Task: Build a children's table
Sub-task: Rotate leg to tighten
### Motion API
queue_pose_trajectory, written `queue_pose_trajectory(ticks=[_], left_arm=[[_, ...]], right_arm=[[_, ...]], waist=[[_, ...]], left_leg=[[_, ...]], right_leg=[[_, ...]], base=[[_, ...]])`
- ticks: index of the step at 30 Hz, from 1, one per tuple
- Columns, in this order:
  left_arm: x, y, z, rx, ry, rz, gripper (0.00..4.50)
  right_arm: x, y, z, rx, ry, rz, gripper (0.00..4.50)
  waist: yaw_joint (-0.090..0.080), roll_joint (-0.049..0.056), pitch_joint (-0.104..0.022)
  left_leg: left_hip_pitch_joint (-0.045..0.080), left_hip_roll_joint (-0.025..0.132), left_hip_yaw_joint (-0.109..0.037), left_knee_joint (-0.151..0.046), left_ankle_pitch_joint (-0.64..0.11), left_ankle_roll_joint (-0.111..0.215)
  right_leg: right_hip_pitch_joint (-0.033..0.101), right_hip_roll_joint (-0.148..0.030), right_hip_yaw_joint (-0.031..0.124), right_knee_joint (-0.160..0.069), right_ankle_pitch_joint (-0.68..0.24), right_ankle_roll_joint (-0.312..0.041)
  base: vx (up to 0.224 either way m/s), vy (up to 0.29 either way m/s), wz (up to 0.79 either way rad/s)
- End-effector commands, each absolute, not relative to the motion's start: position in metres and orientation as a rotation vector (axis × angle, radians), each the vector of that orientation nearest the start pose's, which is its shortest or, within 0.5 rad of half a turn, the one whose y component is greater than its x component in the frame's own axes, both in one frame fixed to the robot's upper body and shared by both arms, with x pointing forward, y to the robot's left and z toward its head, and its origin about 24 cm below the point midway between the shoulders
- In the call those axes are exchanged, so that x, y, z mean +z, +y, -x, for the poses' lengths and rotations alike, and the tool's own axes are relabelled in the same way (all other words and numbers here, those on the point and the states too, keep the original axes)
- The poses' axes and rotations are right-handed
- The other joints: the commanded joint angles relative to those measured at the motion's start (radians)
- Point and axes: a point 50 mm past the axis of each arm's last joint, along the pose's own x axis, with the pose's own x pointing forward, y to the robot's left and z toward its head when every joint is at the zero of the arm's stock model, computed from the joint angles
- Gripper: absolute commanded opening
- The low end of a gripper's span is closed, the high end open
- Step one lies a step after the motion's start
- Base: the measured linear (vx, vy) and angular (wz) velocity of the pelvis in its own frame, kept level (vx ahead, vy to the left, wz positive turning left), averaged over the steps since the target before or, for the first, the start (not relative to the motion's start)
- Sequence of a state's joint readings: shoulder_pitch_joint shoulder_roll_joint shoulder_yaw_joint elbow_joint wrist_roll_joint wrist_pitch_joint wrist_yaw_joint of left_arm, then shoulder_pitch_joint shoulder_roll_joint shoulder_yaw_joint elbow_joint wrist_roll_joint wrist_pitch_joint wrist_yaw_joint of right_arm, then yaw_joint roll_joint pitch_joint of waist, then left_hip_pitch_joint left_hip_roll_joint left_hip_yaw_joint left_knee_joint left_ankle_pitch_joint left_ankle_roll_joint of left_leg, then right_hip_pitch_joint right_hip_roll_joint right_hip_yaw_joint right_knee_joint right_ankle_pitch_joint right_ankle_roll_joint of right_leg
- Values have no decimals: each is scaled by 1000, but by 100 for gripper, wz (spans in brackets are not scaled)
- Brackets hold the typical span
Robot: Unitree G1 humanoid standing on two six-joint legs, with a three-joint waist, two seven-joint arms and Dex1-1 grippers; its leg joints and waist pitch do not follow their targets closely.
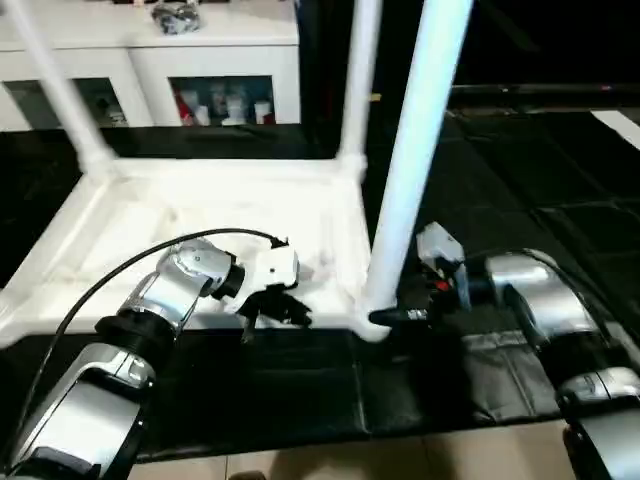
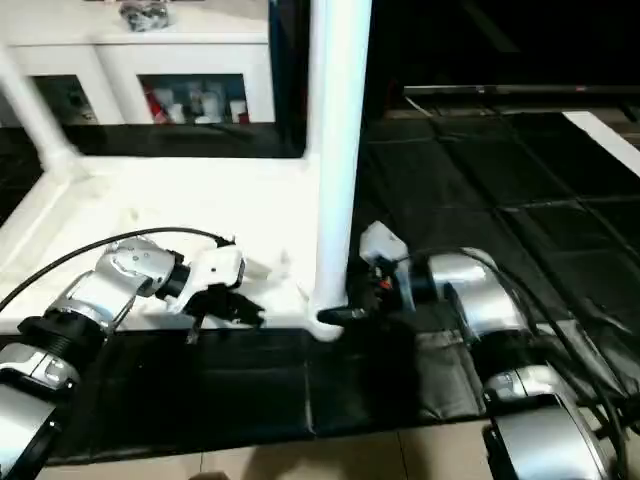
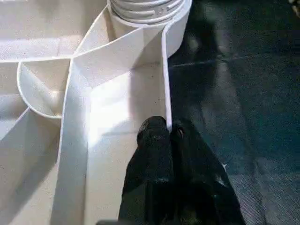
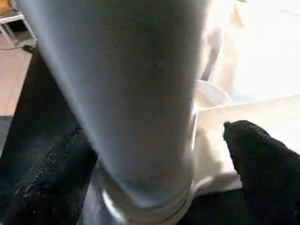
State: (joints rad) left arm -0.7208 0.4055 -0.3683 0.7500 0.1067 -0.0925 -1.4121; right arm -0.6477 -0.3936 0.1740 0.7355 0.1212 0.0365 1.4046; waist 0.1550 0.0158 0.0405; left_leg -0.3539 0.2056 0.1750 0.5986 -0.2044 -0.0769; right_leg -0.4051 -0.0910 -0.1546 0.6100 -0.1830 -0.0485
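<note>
Left eye view, nearest first: silver forearms reaching in over black floor mat (image 1: pixel 300 390). Left gripper (image 3: pixel 169 132) pinching shut on near rim of tabletop (image 1: pixel 200 225) — fingers closed either side of thin wall. Right gripper (image 1: pixel 395 316) standing wide open around base of near leg (image 1: pixel 415 160), one black finger (image 4: pixel 262 154) lying beside leg socket, not clamping. Children's table lying upside down on mat — ribbed underside facing up, legs rising upright at corners. Beyond, white cabinet (image 1: pixel 150 70) standing with glass doors.
</note>
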Motion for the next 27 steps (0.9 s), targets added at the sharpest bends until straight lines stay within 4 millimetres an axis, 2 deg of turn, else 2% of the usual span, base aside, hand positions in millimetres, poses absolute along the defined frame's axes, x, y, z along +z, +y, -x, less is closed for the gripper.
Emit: queue_pose_trajectory(ticks=[1,2,5,14,15,17,25,26,27], left_arm=[[65,130,-322,-1639,511,-691,0],[65,130,-322,-1640,511,-696,0],[65,131,-322,-1642,511,-706,0],[65,132,-324,-1637,511,-719,0],[65,133,-324,-1637,511,-720,0],[65,133,-324,-1638,512,-720,0],[63,135,-324,-1633,517,-721,0],[63,135,-324,-1631,516,-719,0],[63,135,-325,-1630,516,-718,0]], right_arm=[[65,-156,-323,1437,388,218,431],[65,-155,-323,1440,389,219,404],[65,-155,-324,1460,395,227,394],[60,-151,-321,1501,408,231,311],[60,-151,-321,1503,409,232,307],[60,-151,-320,1509,407,234,278],[59,-149,-321,1496,398,223,267],[58,-148,-321,1494,404,202,321],[59,-148,-321,1492,405,193,335]], waist=[[-6,-6,-68],[-7,-5,-68],[-5,-5,-67],[-4,-4,-67],[-4,0,-66],[-4,-3,-67],[-5,-3,-67],[-5,-4,-67],[-5,-3,-66]], left_leg=[[2,44,-9,-64,-103,77],[0,44,-10,-64,-97,78],[-1,41,-8,-62,-105,80],[0,42,-9,-63,-109,74],[0,41,-10,-63,-116,73],[1,42,-10,-64,-121,69],[1,42,-10,-64,-118,69],[2,41,-9,-64,-119,70],[1,41,-10,-64,-122,70]], right_leg=[[63,-80,77,-67,-167,-169],[65,-80,77,-65,-155,-174],[65,-81,76,-67,-168,-171],[65,-81,76,-68,-182,-163],[65,-81,75,-70,-193,-161],[66,-80,75,-71,-205,-156],[65,-81,76,-70,-195,-162],[65,-80,75,-71,-199,-160],[66,-80,75,-72,-205,-158]], base=[[0,0,0],[0,0,0],[0,0,0],[0,0,0],[0,0,0],[0,0,0],[0,0,0],[0,0,0],[0,0,0]])
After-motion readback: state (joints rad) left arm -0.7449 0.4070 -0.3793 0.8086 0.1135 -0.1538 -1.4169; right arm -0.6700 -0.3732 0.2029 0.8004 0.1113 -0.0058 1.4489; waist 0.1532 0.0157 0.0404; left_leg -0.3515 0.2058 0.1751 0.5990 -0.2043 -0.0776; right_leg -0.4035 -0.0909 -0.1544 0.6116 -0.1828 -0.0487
